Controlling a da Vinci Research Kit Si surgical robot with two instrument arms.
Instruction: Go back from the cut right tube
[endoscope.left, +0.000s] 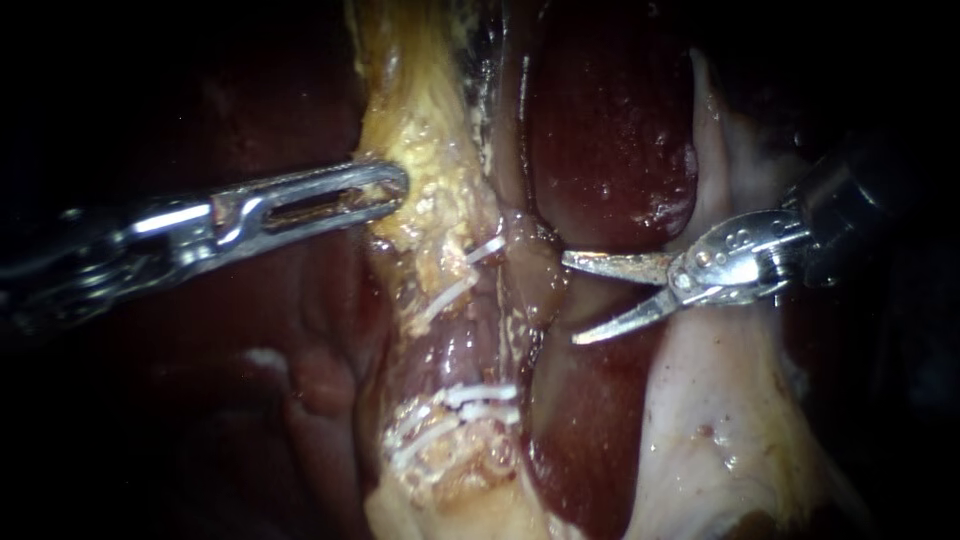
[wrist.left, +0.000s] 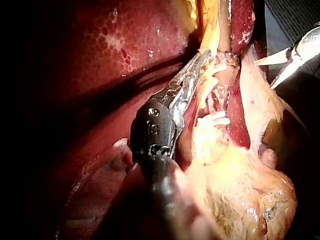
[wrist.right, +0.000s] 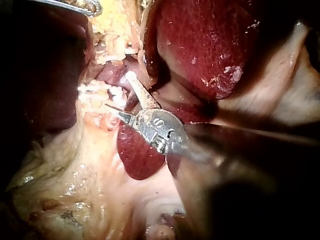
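The cut right tube (endoscope.left: 531, 278) shows as a brownish stump at the centre of the endoscope view. Its cut end is hard to make out against the dark liver (endoscope.left: 610, 130). My right instrument (endoscope.left: 571, 299) has its two blades spread apart and empty, with the tips just right of the stump and not touching it. Left of the stump I count five white clips (endoscope.left: 485, 250), two above and three below, the lower ones partly buried in fat. My left instrument (endoscope.left: 398, 188), at centre left, has its jaws clamped on the yellow fatty tissue (endoscope.left: 420, 130). Both shafts fade into darkness.
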